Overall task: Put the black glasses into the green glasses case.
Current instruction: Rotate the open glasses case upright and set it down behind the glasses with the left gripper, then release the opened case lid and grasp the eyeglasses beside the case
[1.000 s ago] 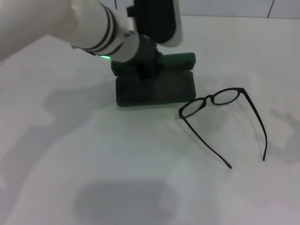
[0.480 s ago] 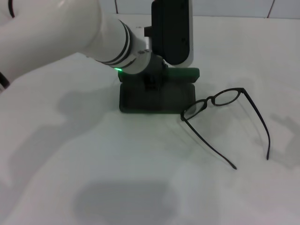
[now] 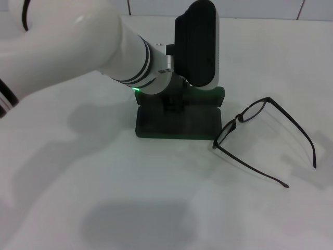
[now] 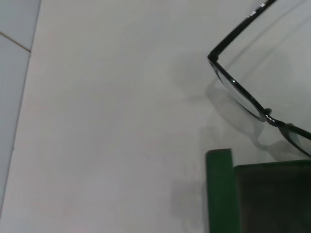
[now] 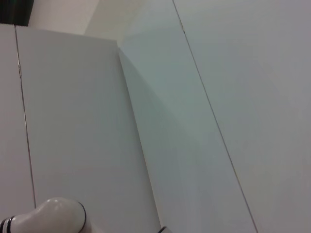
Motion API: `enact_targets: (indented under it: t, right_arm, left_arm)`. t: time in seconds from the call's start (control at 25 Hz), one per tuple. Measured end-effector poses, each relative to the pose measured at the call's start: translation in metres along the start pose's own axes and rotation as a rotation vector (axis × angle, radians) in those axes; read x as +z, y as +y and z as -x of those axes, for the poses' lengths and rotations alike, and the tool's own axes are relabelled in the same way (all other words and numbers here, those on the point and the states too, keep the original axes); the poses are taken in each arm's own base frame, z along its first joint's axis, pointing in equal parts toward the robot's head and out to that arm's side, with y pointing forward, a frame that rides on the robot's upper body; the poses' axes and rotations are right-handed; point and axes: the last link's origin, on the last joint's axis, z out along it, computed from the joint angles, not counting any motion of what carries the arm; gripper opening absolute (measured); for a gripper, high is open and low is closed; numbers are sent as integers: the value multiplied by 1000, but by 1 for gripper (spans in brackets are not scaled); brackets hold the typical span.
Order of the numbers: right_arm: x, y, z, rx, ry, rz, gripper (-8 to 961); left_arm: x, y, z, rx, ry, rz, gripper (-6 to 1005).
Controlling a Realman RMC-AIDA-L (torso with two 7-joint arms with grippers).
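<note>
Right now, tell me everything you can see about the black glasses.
The black glasses have a thin, dark frame with rounded clear lenses and long slim temple arms, both unfolded. They rest on the white table, outside the green glasses case, to its right, one lens end close to the case's corner. The temples stretch away from the case. No gripper is holding them.

The desk [image 3: 156, 208] looked smooth and matt white. The green glasses case [image 3: 177, 122] was dull, hard-looking — the black glasses [image 3: 244, 117] thin, faintly glossy, with clear lenses.
</note>
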Motion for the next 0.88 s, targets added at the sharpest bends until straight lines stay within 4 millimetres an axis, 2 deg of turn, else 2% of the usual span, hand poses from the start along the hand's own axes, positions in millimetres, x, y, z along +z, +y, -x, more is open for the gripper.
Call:
enact_targets:
  t: [0.32,0.48,0.6,0.72,0.8,0.88]
  right_arm:
    - [6,-4,-7,15,70,16,868]
    - [20,-13,-16,-27,248,76,868]
    - [35,-18,-22,-69,347,132,868]
    - [58,-24,-17,-110,422,207,868]
    - [75,-28,-13,-129,489,243,868]
    - [101,-33,-11,-174,612,289,868]
  left_arm:
    - [-2,-2,-5,9,13,-5,404]
    - [-13,-4,-15,-2,64,-20,457]
    - [-28,-8,-19,-44,115,-52,451]
    - [-48,-15,-17,-151,181,-125,448]
    - [-66,-25,-11,-302,254,-197,446]
    - [-84,-30,2,-458,352,-239,445]
